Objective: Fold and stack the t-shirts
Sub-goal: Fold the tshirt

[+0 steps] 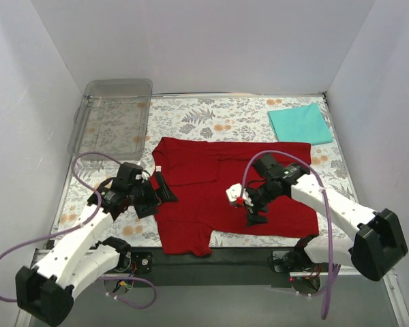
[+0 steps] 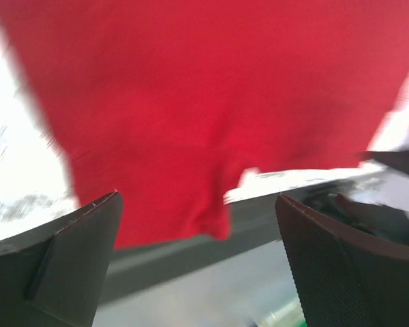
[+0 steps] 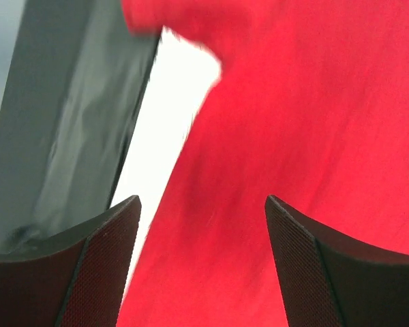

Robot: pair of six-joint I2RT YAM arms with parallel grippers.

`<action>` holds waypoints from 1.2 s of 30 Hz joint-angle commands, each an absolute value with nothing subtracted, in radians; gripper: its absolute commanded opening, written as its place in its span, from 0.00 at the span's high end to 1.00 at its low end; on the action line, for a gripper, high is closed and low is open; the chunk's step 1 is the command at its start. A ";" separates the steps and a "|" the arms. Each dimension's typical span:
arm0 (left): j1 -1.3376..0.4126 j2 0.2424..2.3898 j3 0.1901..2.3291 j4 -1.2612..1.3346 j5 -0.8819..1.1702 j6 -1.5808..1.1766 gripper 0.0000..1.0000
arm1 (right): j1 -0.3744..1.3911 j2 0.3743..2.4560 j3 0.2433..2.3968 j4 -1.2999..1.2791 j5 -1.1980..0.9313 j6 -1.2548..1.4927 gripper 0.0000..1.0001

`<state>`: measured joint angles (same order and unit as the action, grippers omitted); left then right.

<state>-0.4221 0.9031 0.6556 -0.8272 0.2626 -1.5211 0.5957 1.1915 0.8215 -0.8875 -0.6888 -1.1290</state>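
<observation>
left gripper (image 1: 165,191): released, empty, at the red shirt's (image 1: 211,180) left edge
right gripper (image 1: 257,216): released, empty, over its near middle
red shirt: spread out, long axis left-right
teal shirt (image 1: 300,124): folded, far right, right gripper nearer

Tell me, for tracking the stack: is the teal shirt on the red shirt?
No, the teal shirt lies folded at the mat's far right corner, apart from the red shirt spread mid-mat.
</observation>
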 commanded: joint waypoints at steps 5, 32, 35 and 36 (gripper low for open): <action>-0.425 0.686 0.741 -0.773 0.020 -1.460 0.10 | 0.994 1.376 1.052 -0.651 -0.632 -1.057 0.32; -0.425 0.546 0.907 -1.065 -0.611 -1.727 0.14 | 1.499 1.758 1.106 -0.275 -0.091 -0.609 0.63; -0.425 0.520 0.900 -1.045 -0.591 -1.692 0.14 | 1.499 1.756 1.106 -0.278 -0.078 -0.609 0.76; -0.425 0.512 0.902 -1.039 -0.586 -1.687 0.14 | 1.500 1.750 1.108 -0.278 -0.081 -0.607 0.80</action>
